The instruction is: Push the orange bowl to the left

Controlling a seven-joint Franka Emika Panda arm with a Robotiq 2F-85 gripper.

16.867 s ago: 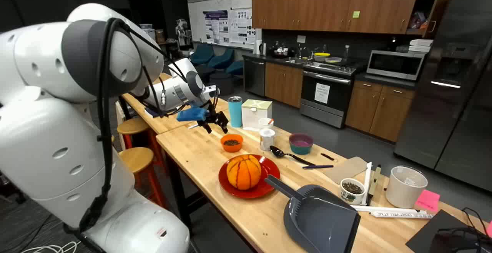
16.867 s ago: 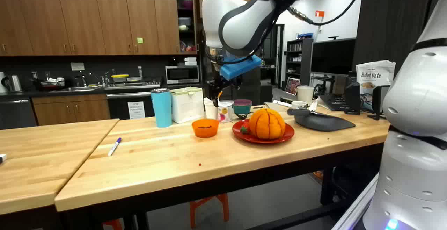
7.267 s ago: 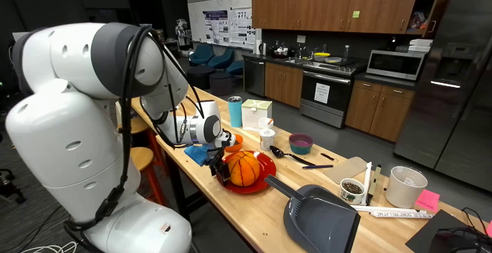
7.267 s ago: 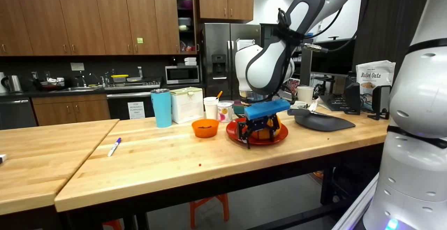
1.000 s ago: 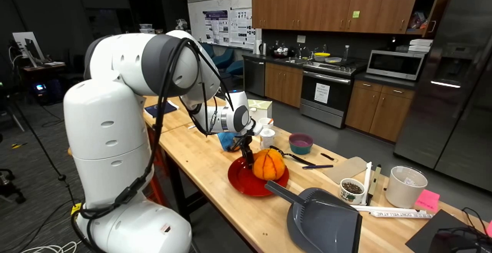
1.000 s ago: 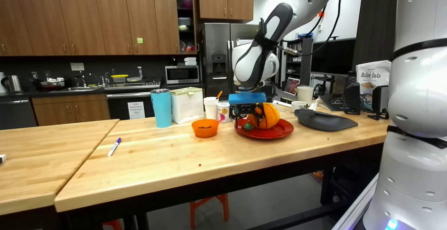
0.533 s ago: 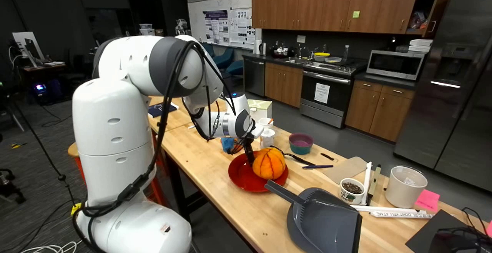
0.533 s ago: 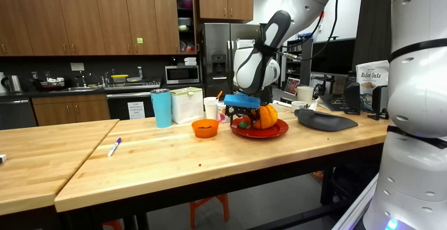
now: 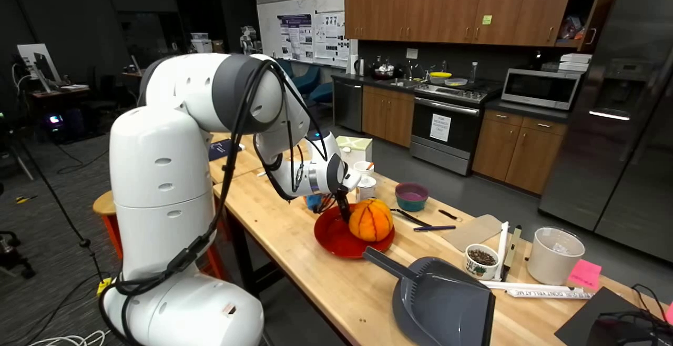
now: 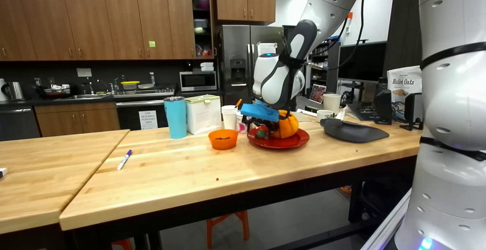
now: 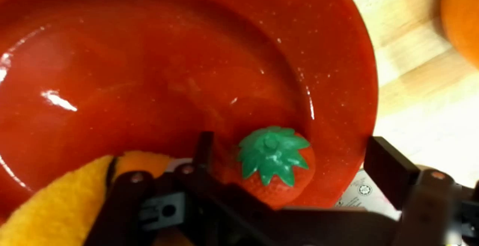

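The small orange bowl [image 10: 223, 140], with dark bits inside, sits on the wooden table. Its edge also shows at the top right of the wrist view, where the orange bowl [image 11: 462, 18] is apart from the plate. My arm [image 9: 320, 172] hides it in an exterior view. My gripper [image 11: 295, 160] is low over the red plate [image 11: 149, 70], jaws wide apart. A toy strawberry [image 11: 271, 156] lies on the plate between the fingers, with gaps on both sides. One finger stands between the strawberry and the orange pumpkin-like ball [image 10: 288, 126].
White cups [image 10: 229, 117], a white box [image 10: 204, 115] and a blue tumbler [image 10: 175, 117] stand behind the bowl. A marker [image 10: 124, 159] lies left of it. Beyond the plate are a teal bowl [image 9: 411, 199] and a grey dustpan [image 9: 441, 298].
Over the last second the plate slides a little toward the bowl, ball and strawberry with it, as the gripper shifts and tilts. The orange bowl stays put. Earlier the gripper was at the plate's front.
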